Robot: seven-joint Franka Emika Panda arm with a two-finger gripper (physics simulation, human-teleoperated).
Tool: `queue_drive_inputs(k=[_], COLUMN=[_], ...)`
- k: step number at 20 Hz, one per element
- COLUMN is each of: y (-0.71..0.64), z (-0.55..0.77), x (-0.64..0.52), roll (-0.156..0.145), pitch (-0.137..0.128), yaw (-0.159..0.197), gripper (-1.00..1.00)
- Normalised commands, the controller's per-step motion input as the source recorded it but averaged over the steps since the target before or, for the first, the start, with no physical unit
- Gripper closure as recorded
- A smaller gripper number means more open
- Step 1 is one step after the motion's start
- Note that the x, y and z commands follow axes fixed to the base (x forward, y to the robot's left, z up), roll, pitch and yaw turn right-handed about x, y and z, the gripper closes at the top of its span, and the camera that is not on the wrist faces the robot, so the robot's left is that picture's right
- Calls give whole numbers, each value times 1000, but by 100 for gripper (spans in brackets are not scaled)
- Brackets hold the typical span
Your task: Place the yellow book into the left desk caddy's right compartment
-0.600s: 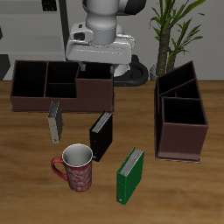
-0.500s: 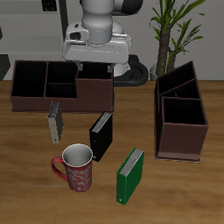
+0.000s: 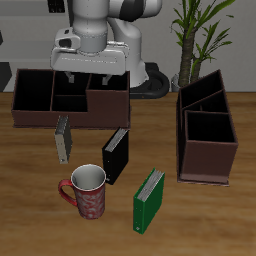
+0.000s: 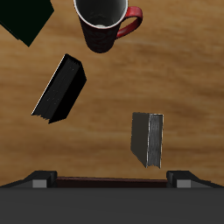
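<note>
The yellow book (image 3: 63, 138) stands upright on the table, thin and greyish-tan, just in front of the wide caddy; it also shows in the wrist view (image 4: 149, 138). My gripper (image 3: 87, 82) is open and empty, hovering above the wide caddy's front wall, farther back than the book and higher. In the wrist view my gripper (image 4: 109, 182) has its fingers spread wide with nothing between them. The left desk caddy (image 3: 207, 163) is the wide one just behind the book. Its right compartment (image 3: 211, 129), the large square section, is dark inside and holds nothing.
A wide maroon caddy (image 3: 70, 116) stands under my gripper. A black book (image 3: 116, 155) (image 4: 59, 89), a red patterned mug (image 3: 87, 190) (image 4: 103, 22) and a green book (image 3: 149, 199) (image 4: 26, 19) stand nearer the table's front edge. A potted plant (image 3: 200, 30) is behind the right caddy.
My gripper and arm have swung sideways, away from the right desk caddy and toward the yellow book's side. The books, mug and caddies have not moved.
</note>
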Motion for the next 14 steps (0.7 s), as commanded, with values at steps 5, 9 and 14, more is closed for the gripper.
queue_drive_inputs(k=[5, 9, 14], y=[-557, -347, -169], z=[-162, -161, -207], x=[42, 140, 104], roll=[-28, -24, 7], pitch=[-5, -25, -38], yaw=[-5, 11, 20], gripper=[-100, -100, -100])
